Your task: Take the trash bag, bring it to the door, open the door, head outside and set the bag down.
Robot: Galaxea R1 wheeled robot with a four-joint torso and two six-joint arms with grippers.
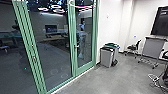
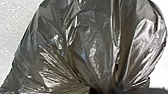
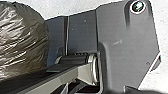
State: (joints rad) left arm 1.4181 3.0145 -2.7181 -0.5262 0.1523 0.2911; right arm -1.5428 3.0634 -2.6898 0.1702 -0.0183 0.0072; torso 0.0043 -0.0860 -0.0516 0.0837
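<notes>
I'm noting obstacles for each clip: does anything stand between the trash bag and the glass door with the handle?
Nothing visible stands between the trash bag and the glass door. The grey bins stand beside it, to its right in the head view, not in front. The door itself looks shut.

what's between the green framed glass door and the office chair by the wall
A grey bin with a black top and a green-lidded bin stand between the glass door and the office chair, as the head view shows.
</notes>
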